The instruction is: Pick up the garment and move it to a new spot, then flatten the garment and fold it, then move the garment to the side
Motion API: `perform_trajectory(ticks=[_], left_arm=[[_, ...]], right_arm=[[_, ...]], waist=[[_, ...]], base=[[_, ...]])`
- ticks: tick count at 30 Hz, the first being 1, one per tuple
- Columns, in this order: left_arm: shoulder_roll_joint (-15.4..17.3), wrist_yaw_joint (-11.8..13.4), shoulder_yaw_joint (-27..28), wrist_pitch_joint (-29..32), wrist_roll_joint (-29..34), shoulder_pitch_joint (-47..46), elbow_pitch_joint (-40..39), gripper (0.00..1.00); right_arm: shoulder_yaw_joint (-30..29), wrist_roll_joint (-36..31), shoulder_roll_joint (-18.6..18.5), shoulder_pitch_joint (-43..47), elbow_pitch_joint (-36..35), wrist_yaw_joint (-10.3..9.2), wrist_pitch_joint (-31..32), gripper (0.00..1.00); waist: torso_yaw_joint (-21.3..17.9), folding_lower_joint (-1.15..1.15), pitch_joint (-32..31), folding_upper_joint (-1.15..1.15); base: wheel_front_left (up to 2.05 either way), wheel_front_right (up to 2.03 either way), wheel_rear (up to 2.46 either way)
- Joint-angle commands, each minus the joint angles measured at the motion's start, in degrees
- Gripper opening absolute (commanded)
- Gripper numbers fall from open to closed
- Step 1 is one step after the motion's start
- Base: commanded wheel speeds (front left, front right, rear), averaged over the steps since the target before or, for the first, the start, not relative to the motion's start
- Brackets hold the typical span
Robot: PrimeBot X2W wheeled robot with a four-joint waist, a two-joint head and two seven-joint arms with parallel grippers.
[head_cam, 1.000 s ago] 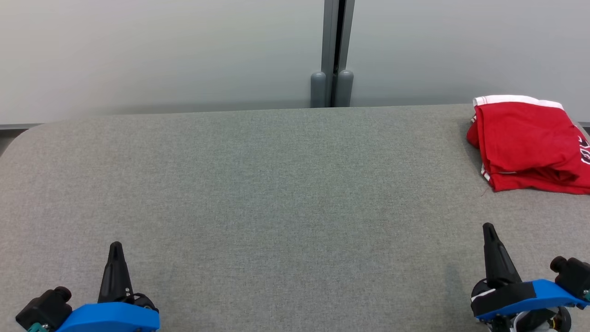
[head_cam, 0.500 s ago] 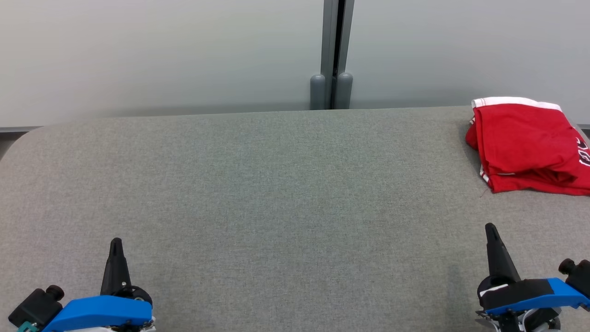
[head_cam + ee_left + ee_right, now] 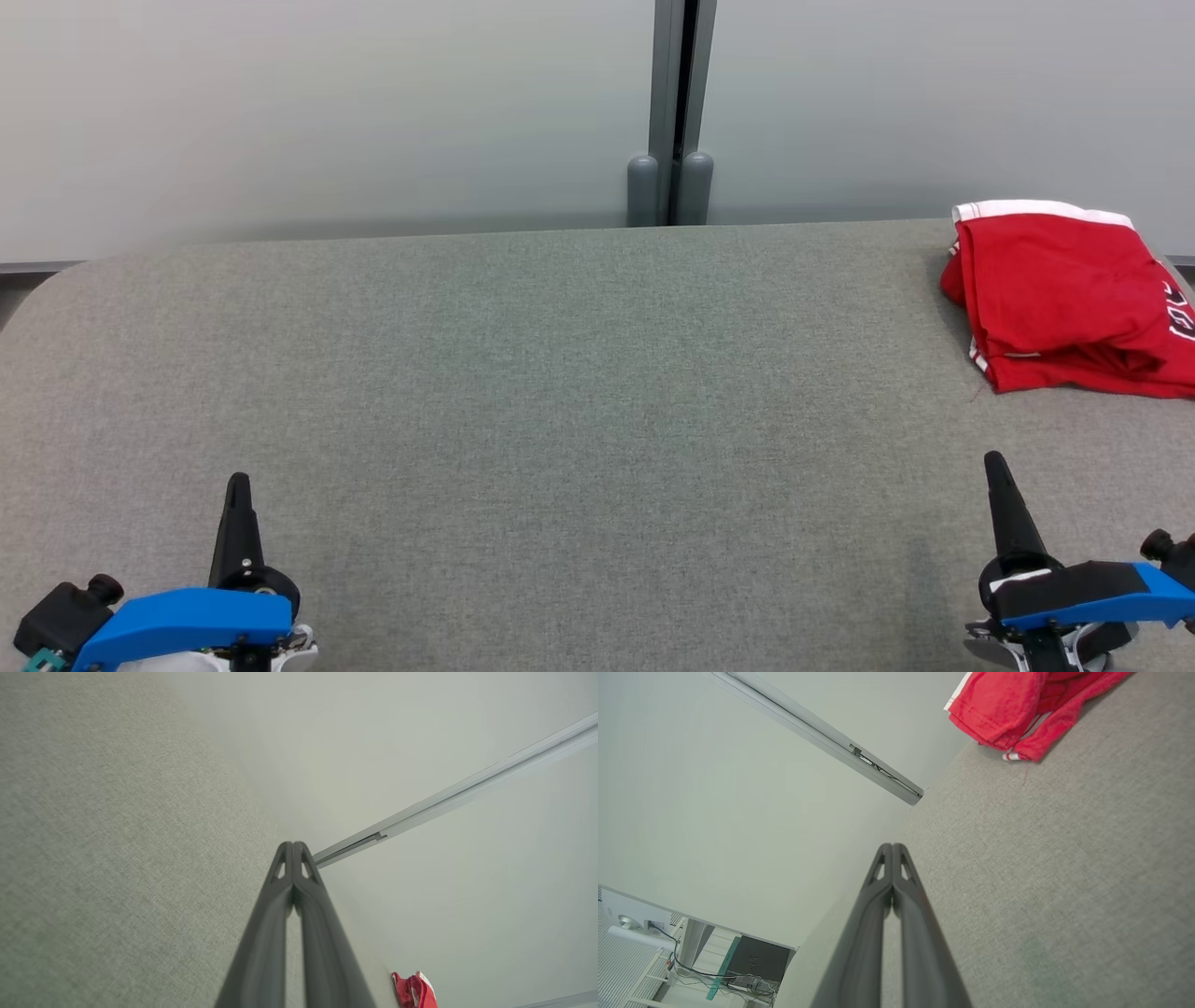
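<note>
On the far right corner of the grey table (image 3: 560,392) lies the garment (image 3: 1064,299), a red bundle folded into layers, resting on the cloth with nothing holding it. We see its white band (image 3: 1046,207) on the side toward the table's back edge and its stacked loose edges toward the table's front edge. White lettering (image 3: 1181,313) shows where the bundle runs off the head view. We judge that its long axis runs along the table's back edge, left to right, though its right end is cut off, so we cannot be sure.

Our right gripper (image 3: 995,460) hovers near the table's front edge on the right side, fingers pressed together and empty, tips pointing toward the back edge. From those tips the garment lies ahead and slightly to the right, near but apart, with bare table between. Our left gripper (image 3: 238,481) sits near the front edge on the table's left side, fingers likewise together and empty, well apart from the garment.

We judge the right arm the nearer one for any further reach. With the garment already folded and set at the table's side, we think the task is at or near its end.
</note>
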Motion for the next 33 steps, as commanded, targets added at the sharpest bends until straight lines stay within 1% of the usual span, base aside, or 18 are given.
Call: perform_trajectory(ticks=[1, 17, 33], left_arm=[[0.5, -0.3, -0.1, 0.4, -1.6, -1.4, -0.7, 0.00], [0.5, -0.3, -0.1, 2.8, -11.5, -2.1, -0.7, 0.00], [0.5, -0.4, -0.1, 5.1, -20.0, -2.9, -0.7, 0.00]], right_arm=[[-0.2, 1.7, -0.2, -1.3, -0.8, 0.02, 0.4, 0.00], [-0.5, 11.6, -0.2, -1.7, -1.1, 0.02, 2.8, 0.00], [-0.8, 20.2, -0.2, -1.7, -1.3, 0.02, 5.1, 0.00]], waist=[[0.0, 0.00, 0.0, 0.00], [-0.1, 0.00, -0.5, 0.00], [-0.1, 0.00, -1.0, 0.00]], base=[[0.00, 0.00, 0.00], [0.00, 0.00, 0.00], [0.00, 0.00, 0.00]])
